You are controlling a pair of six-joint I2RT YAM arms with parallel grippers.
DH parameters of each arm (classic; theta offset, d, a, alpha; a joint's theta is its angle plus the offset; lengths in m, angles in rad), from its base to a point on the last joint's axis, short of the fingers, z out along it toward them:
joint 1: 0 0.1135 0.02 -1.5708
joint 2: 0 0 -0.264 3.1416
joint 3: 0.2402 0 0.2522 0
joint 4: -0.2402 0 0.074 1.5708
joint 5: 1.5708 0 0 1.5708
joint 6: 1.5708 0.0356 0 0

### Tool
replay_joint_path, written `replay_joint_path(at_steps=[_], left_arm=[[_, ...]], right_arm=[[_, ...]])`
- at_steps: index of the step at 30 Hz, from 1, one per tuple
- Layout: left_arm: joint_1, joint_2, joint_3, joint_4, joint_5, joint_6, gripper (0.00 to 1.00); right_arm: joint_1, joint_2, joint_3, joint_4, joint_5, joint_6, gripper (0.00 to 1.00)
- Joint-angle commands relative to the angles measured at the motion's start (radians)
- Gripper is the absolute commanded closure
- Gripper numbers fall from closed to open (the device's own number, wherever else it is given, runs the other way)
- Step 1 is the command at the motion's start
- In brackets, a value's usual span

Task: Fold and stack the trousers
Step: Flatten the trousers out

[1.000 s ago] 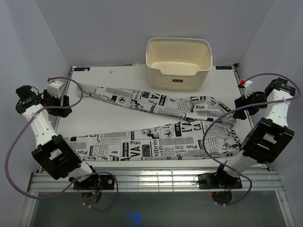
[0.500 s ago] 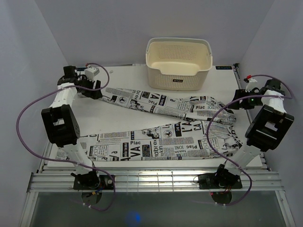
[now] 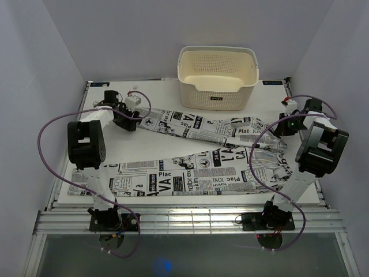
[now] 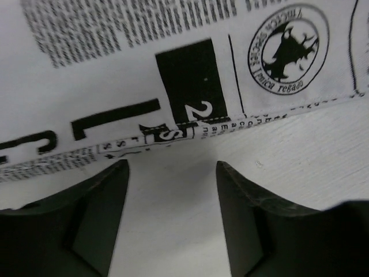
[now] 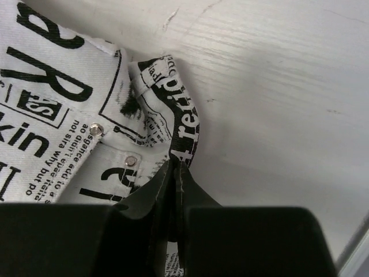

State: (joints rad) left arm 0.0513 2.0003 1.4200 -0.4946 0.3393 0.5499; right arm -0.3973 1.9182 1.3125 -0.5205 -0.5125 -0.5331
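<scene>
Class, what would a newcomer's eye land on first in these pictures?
The newsprint trousers sprawl in a sideways V across the table, waist at right. The right gripper pinches a fold at the waist; the left gripper hangs open by the far leg's near edge. A cream basket stands behind.

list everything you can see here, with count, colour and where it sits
trousers: one pair, white with black newspaper print, spread flat across the table, legs pointing left, waist at the right
basket: one, cream, perforated, at the table's far edge, nothing visible inside
table: one, white, under everything
cables: two, purple, one looping off each arm
left arm: one, black and white, stretched to the far left
right arm: one, black and white, along the right side
left gripper: one, black, open, at the long side edge of the far leg
right gripper: one, black, shut on the trousers' waist edge
</scene>
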Motion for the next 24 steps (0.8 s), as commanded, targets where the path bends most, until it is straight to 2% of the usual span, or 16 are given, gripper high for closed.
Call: replay_joint_path(at_steps=[1, 4, 5, 8, 15, 18, 20, 21, 22, 23, 24], left_arm=[[-0.004, 0.0, -0.064, 0.005, -0.086, 0.024, 0.32], [-0.002, -0.03, -0.15, -0.005, -0.12, 0.059, 0.41], [-0.001, -0.044, -0.174, -0.009, -0.123, 0.068, 0.51], [0.013, -0.104, -0.263, -0.027, -0.115, 0.085, 0.66], [0.047, -0.236, -0.4, -0.097, -0.118, 0.128, 0.84], [0.055, -0.3, -0.417, -0.156, -0.079, 0.153, 0.89], [0.061, -0.34, -0.399, -0.177, 0.004, 0.151, 0.86], [0.064, -0.36, -0.36, -0.174, 0.033, 0.139, 0.81], [0.065, -0.391, -0.336, -0.159, 0.059, 0.092, 0.72], [0.065, -0.402, -0.311, -0.136, 0.076, 0.058, 0.52], [0.064, -0.405, -0.255, -0.078, 0.107, 0.021, 0.44]], right_arm=[[-0.003, -0.051, 0.045, 0.021, 0.051, -0.033, 0.92], [-0.005, -0.097, 0.067, 0.01, 0.072, -0.102, 0.92], [-0.006, -0.132, 0.07, 0.002, 0.074, -0.12, 0.92], [-0.006, -0.194, 0.076, -0.007, 0.077, -0.18, 0.92], [-0.011, -0.238, 0.076, -0.046, 0.094, -0.264, 0.92], [-0.015, -0.265, 0.062, -0.091, 0.057, -0.326, 0.92], [-0.012, -0.262, 0.074, -0.22, -0.001, -0.401, 0.92], [-0.012, -0.262, 0.073, -0.252, -0.021, -0.415, 0.92], [-0.014, -0.263, 0.064, -0.277, -0.044, -0.426, 0.92], [-0.012, -0.28, 0.032, -0.289, -0.047, -0.432, 0.92], [-0.012, -0.294, 0.012, -0.28, -0.052, -0.43, 0.92]])
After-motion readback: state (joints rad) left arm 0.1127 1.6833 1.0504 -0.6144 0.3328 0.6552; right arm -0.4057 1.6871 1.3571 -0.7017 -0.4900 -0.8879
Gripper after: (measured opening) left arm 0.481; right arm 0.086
